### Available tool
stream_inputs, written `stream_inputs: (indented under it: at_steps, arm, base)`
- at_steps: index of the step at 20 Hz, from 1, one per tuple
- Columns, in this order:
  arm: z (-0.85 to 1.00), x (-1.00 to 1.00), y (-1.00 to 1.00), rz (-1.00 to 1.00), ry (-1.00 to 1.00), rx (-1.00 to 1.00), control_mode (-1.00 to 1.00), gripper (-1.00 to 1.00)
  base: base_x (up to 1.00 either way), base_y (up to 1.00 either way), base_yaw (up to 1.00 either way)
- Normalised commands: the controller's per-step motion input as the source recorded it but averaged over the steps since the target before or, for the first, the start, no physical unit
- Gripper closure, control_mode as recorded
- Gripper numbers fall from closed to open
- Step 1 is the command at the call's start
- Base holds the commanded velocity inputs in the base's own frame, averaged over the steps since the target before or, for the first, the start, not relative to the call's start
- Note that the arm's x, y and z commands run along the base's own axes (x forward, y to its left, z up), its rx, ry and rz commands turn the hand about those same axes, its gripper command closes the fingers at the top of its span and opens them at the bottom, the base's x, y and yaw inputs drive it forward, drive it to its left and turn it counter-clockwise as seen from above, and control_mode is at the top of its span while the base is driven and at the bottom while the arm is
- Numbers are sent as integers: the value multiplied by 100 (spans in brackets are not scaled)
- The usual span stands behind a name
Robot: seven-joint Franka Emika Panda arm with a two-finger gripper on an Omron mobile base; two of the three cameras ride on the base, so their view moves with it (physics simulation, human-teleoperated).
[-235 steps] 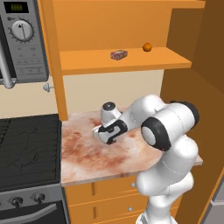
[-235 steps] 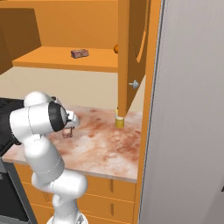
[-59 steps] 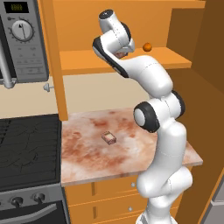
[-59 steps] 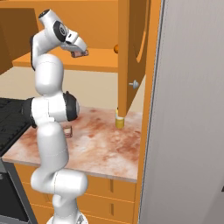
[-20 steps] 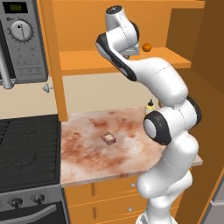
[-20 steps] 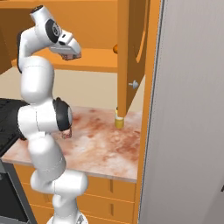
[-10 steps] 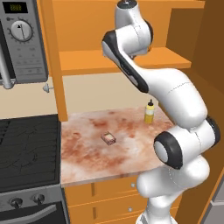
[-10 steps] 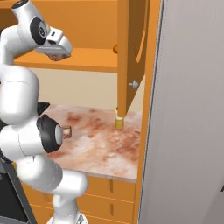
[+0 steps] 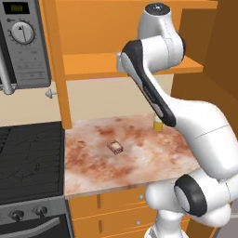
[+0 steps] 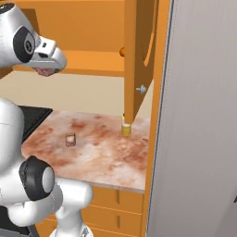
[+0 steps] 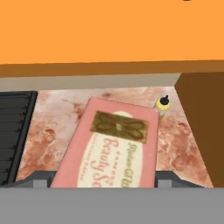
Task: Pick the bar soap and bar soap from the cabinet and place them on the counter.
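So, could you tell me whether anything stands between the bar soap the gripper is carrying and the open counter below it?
Nothing visible does. The gripper holds the second bar soap above the counter. Below lie the first bar soap, off to one side, and a yellow bottle near the cabinet door, leaving bare stone between them.

Bar soap (image 11: 111, 148) off shelf (held aloft)

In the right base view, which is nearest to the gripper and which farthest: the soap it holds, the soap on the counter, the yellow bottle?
1. Held bar soap, between the fingers of the gripper, up by the shelf.
2. Bar soap on the counter, below the gripper.
3. Yellow bottle, off to the right, under the cabinet door.
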Motion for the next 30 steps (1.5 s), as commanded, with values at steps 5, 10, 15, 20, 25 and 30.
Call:
stream_inputs:
  at_steps: [5,10,15,20,25,30]
  arm:
    - [-15,-97,-8,5,1,3,-100,100]
    - [-38,-80,-3,0,6,1,-100,100]
    - [-85,-27,-15,2,5,0,-100,100]
    - [-99,5,-28,6,0,0,-100,100]
    - [-100,34,-25,3,6,-8,-100,100]
    - [-100,72,-28,-1,3,-8,-100,100]
  base:
    - [0,0,0]
    - [0,0,0]
    - [0,0,0]
    - [0,0,0]
    - [0,0,0]
    - [0,0,0]
